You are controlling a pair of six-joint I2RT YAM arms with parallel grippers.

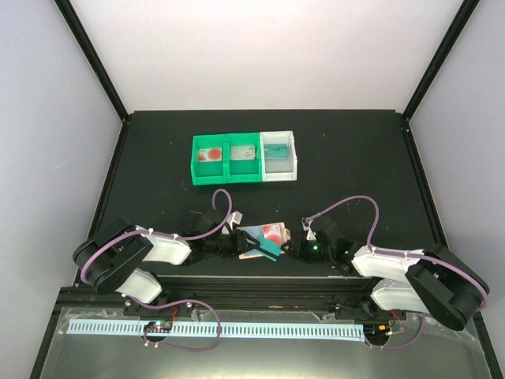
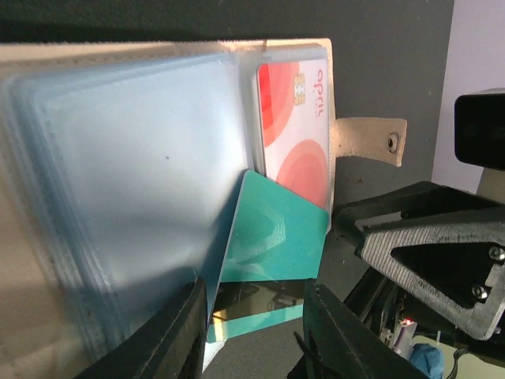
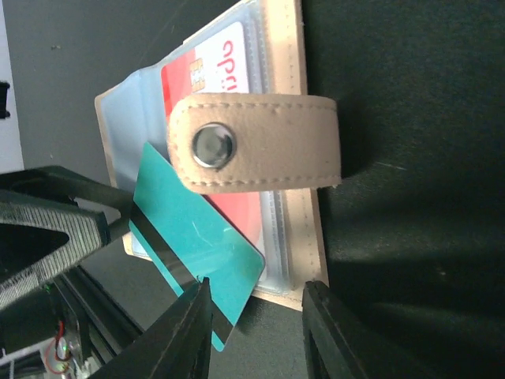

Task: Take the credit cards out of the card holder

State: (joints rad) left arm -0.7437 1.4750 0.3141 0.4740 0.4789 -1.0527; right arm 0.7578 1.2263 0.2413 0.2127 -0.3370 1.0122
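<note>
The tan card holder point(image 1: 260, 234) point(image 2: 118, 49) point(image 3: 309, 237) lies open on the table between both grippers. Its clear blue-grey sleeves point(image 2: 134, 181) face the left wrist camera. A white and red credit card point(image 2: 296, 134) point(image 3: 217, 67) sits in a sleeve. A teal credit card point(image 1: 270, 249) point(image 2: 276, 237) point(image 3: 197, 237) sticks out slantwise, about half free. My left gripper point(image 1: 241, 246) point(image 2: 254, 296) is closing at the holder's near edge, one finger across the sleeves, the other against the teal card's edge. My right gripper point(image 1: 293, 246) point(image 3: 259, 292) is open, one finger beside the teal card's corner.
Two green bins point(image 1: 195, 162) and a white bin point(image 1: 296, 158) stand in a row at the back of the black table, each with a card lying inside. The holder's snap tab point(image 2: 371, 142) point(image 3: 260, 146) juts out towards the right arm.
</note>
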